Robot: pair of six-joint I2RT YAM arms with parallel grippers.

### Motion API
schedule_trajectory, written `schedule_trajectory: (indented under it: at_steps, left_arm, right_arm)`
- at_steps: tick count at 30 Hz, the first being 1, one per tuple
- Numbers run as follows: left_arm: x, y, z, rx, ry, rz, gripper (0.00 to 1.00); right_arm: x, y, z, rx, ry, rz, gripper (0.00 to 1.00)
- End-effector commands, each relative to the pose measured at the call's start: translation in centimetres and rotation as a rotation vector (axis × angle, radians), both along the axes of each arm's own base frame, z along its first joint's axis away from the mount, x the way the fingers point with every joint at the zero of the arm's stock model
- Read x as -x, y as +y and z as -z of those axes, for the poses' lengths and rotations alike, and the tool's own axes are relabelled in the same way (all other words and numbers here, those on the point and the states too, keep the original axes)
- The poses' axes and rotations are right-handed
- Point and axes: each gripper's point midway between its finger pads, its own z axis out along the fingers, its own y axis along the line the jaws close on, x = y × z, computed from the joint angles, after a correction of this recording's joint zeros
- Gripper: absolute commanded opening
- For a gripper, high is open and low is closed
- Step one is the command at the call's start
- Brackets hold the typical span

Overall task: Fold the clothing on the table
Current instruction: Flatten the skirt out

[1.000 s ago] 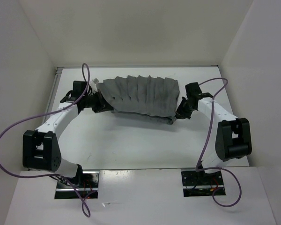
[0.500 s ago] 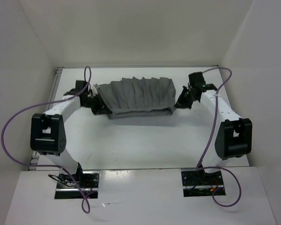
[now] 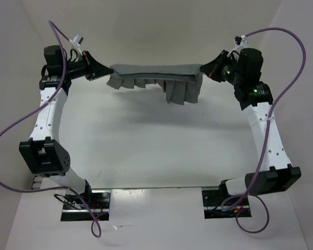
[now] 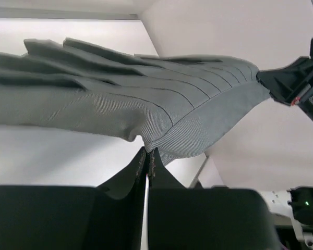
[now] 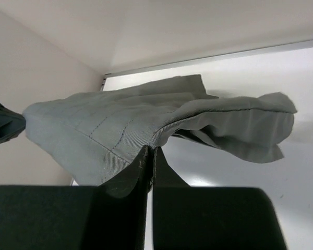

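The clothing [image 3: 155,77], a grey pleated garment, hangs stretched in the air above the far part of the table [image 3: 156,140]. Its band runs taut along the top and the pleats droop below it. My left gripper [image 3: 105,70] is shut on the clothing's left corner, and the right gripper [image 3: 203,71] is shut on its right corner. In the left wrist view the fingertips [image 4: 147,152] pinch the clothing [image 4: 146,104] at its edge. The right wrist view shows the same pinch at the right gripper [image 5: 150,150] on the clothing [image 5: 146,120].
White upright walls [image 3: 146,36] close in the table at the back and on both sides. Purple cables [image 3: 287,78] loop from both arms. The two arm bases [image 3: 86,200] sit at the near edge.
Both grippers have risen and moved apart toward the back, lifting the clothing off the table. It lay spread out before and is now pulled taut between them in the air.
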Motion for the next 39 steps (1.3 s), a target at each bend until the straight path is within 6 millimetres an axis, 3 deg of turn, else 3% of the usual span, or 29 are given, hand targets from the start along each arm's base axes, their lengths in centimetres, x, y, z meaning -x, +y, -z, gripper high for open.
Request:
schedule_trajectory:
  at_steps: [1,2,4,5,6,8,9,10,12,13,16,18,20,22,23,25,26,27,28,29,30,31,32,33,35,36,37,39]
  left_arm:
    - [1.3,4.4,3.7,-0.002,0.059,-0.14,0.01]
    - [2.9,3.9,3.4,0.007,0.052,-0.127,0.01]
    - [4.8,3.5,5.4,0.008,0.102,-0.125,0.0]
    - [6.7,3.1,6.5,0.004,0.13,-0.121,0.0]
    - [8.1,2.5,7.4,0.0,0.172,-0.107,0.0]
    - [11.4,1.5,6.4,-0.018,0.127,-0.059,0.0]
    - [12.9,1.1,6.4,-0.015,0.143,-0.036,0.0]
    - [15.2,0.1,4.4,-0.006,0.075,0.024,0.0]
    - [17.7,-1.0,2.1,0.017,-0.003,0.1,0.0]
    - [20.0,-1.9,-0.1,0.033,-0.078,0.176,0.0]
    - [21.1,-2.3,-2.4,0.048,-0.131,0.198,0.0]
    - [20.0,-1.9,-1.9,0.046,-0.104,0.156,0.0]
    - [18.0,-1.3,0.1,0.053,-0.039,0.109,0.0]
    - [15.5,-0.5,3.8,0.063,0.074,0.061,0.0]
    - [14.2,0.1,5.4,0.043,0.101,0.024,0.0]
    - [11.4,1.0,9.0,0.04,0.205,-0.009,0.0]
    - [10.5,1.3,10.4,0.032,0.235,-0.012,0.0]
    - [8.7,1.8,12.4,0.041,0.303,-0.022,0.0]
    - [7.9,1.6,13.0,0.035,0.313,-0.008,0.0]
    - [6.6,1.9,11.8,0.028,0.282,-0.009,0.0]
    - [5.2,2.2,12.5,0.033,0.303,-0.008,0.0]
    - [4.4,2.3,11.7,0.03,0.289,-0.009,0.0]
    - [3.7,2.4,10.3,0.027,0.251,-0.001,0.0]
    - [2.9,2.5,6.6,0.02,0.167,0.007,0.0]
    - [2.5,2.5,3.0,0.01,0.083,0.003,0.0]
    - [3.0,2.3,1.0,0.01,0.038,0.014,0.0]
    - [3.2,2.2,-1.4,0.008,-0.019,0.011,0.0]
    - [4.4,1.9,-3.2,0.008,-0.059,0.018,0.0]
  right_arm:
    - [0.7,-5.8,1.3,0.134,-0.01,0.181,0.0]
    - [1.6,-5.5,4.0,0.145,0.07,0.151,0.0]
    - [3.4,-4.4,6.3,0.143,0.134,0.102,0.0]
    - [4.5,-3.8,9.4,0.146,0.209,0.073,0.0]
    - [5.9,-2.8,10.6,0.154,0.243,0.038,0.0]
    - [9.4,-1.1,11.8,0.125,0.273,-0.025,0.0]
    - [11.2,0.2,11.7,0.117,0.282,-0.069,0.0]
    - [13.3,0.5,9.6,0.092,0.215,-0.081,0.0]
    - [15.9,1.4,6.7,0.061,0.119,-0.118,0.0]
    - [17.7,0.8,3.6,0.035,0.012,-0.103,0.0]
    - [18.5,0.2,0.2,-0.01,-0.09,-0.062,0.0]
    - [17.8,0.6,0.1,-0.014,-0.094,-0.075,0.0]
    - [15.3,1.5,1.8,-0.019,-0.057,-0.09,0.0]
    - [13.0,2.2,4.7,-0.007,0.016,-0.099,0.0]
    - [10.6,2.7,6.8,0.004,0.077,-0.099,0.0]
    - [8.3,3.2,9.6,0.046,0.141,-0.108,0.0]
    - [5.9,3.1,11.8,0.064,0.199,-0.096,0.0]
    - [4.6,2.9,11.7,0.082,0.196,-0.092,0.0]
    - [3.2,2.4,12.0,0.091,0.199,-0.077,0.0]
    - [2.1,2.2,12.1,0.108,0.2,-0.062,0.0]
    - [0.0,1.5,11.3,0.127,0.18,-0.037,0.0]
    - [-1.0,1.1,10.4,0.136,0.161,-0.004,0.0]
    - [-1.6,0.5,9.5,0.145,0.142,0.016,0.0]
    - [-2.0,0.5,6.3,0.143,0.069,0.018,0.0]
    - [-2.1,-0.1,3.2,0.148,-0.008,0.051,0.0]
    - [-1.5,-0.3,0.5,0.138,-0.069,0.065,0.0]
    - [-1.2,-0.4,-0.6,0.143,-0.097,0.064,0.0]
    - [-0.5,-1.2,-2.1,0.152,-0.135,0.086,0.0]
